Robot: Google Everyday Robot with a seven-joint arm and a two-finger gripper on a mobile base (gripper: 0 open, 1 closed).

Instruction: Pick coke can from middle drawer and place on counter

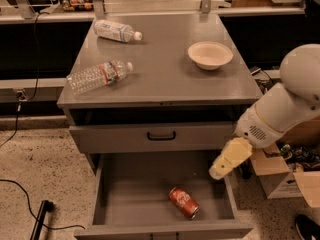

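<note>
One coke can (183,202) in the middle drawer (125,194). Drawer is pulled out, and the can lies on its side on the grey floor, right of centre, close to the front wall. Can sits diag., one silver end toward front-right, white script facing up.

Gripper (220,169) is a cream/yellow wedge on the end of the white arm (285,104), which comes in from the right edge. It hangs over the drawer's right side near the back corner, tip pointing down-left. It is up and to the right of the can, apart from it, no contact. Gripper state: can't tell from this view. The can is on the drawer floor, not in its hold.

Counter (165,79) above carries 3 items:
- Red-label bottle (100,75), clear plastic, on its side at the front-left, cap toward the right.
- Far bottle (116,31), clear plastic, on its side at the back-left, cap toward the right.
- Bowl (210,55), pale, upright, right side, well apart from both bottles.

Btw counter and open drawer there is a closed drawer front (125,139) w/ a black handle (161,135).

Cardboard box (280,181) sits on the floor right of the cabinet, partly behind the arm. Black cable (20,189) runs over the speckled floor (45,159) at left.
</note>
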